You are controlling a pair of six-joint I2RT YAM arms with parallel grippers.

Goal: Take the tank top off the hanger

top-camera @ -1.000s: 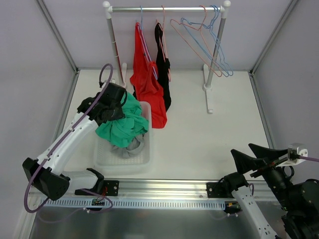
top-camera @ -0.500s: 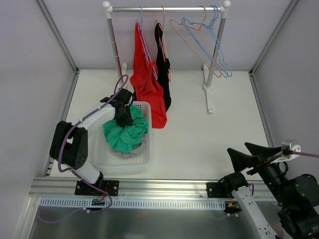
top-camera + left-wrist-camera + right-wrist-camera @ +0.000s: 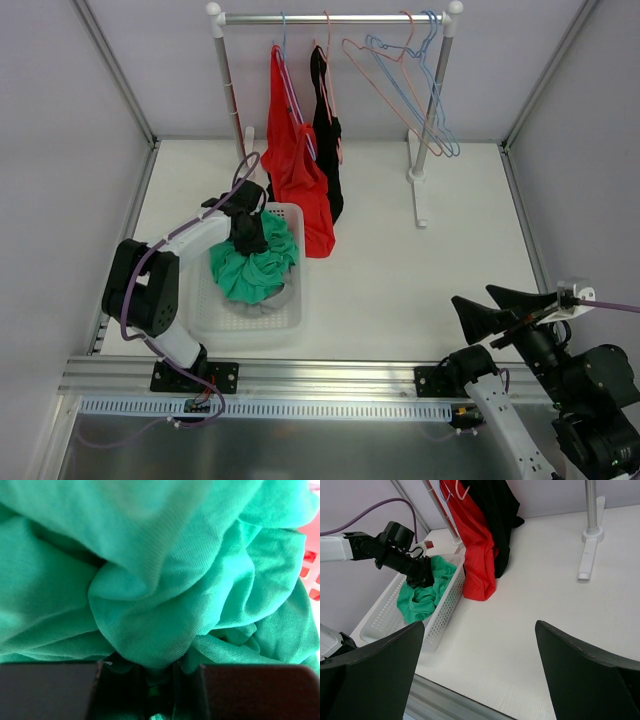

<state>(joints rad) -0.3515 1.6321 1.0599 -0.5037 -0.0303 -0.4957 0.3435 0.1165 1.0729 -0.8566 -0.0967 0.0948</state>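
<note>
A green tank top [image 3: 255,270] lies bunched in the white basket [image 3: 292,312]; it fills the left wrist view [image 3: 150,580] and shows in the right wrist view [image 3: 420,602]. My left gripper [image 3: 247,235] is down in the basket and shut on a fold of this cloth [image 3: 160,690]. A red tank top [image 3: 295,170] and a black tank top [image 3: 326,130] hang on hangers from the rail [image 3: 330,17]. My right gripper [image 3: 473,296] is open and empty, raised at the near right [image 3: 480,625].
Several empty wire hangers [image 3: 410,80] hang at the rail's right end. The rack's right post and foot [image 3: 420,195] stand on the table right of the clothes. A grey cloth [image 3: 262,305] lies under the green one in the basket.
My left arm swung in and lowered the green tank top into the basket, then settled slightly. The right gripper drifted a little to the left.
</note>
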